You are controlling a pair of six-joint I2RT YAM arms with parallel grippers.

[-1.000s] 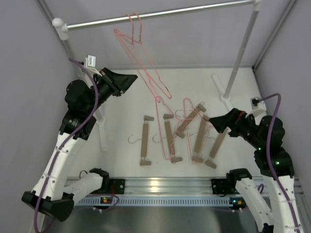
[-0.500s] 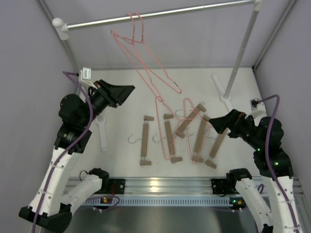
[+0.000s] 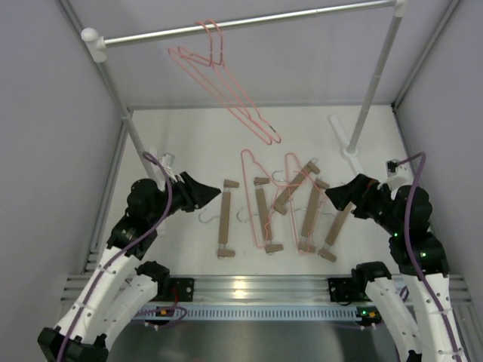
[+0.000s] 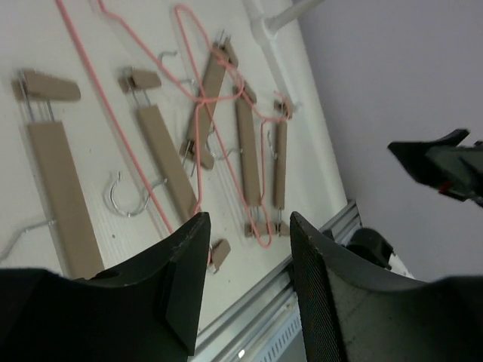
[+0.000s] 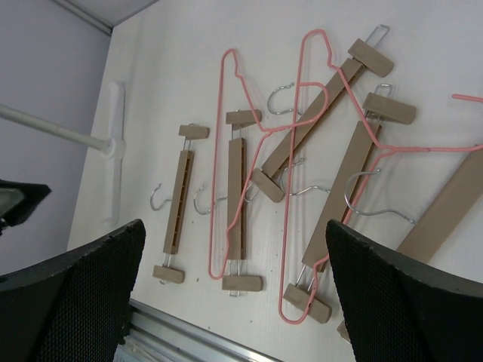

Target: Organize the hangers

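Two pink wire hangers (image 3: 273, 138) hang by their hooks from the silver rail (image 3: 302, 15), tilted down to the right. Two more pink hangers (image 3: 257, 241) lie on the table, tangled over several tan wooden bar hangers (image 3: 224, 215) laid side by side. These also show in the left wrist view (image 4: 60, 188) and the right wrist view (image 5: 179, 196). My left gripper (image 3: 215, 192) is part open and empty, above the table at the left of the wooden hangers. My right gripper (image 3: 332, 197) is open and empty above the rightmost wooden hangers.
The rail rests on white posts at left (image 3: 121, 105) and right (image 3: 373, 83), with a white foot (image 3: 347, 147) on the table. An aluminium track (image 3: 249, 286) runs along the near edge. Grey walls close in both sides.
My left arm has dropped from up near the hanging pink hangers but is still well above the table, beside the wooden hangers. The hanging pink hangers have swung. The right arm has barely moved.
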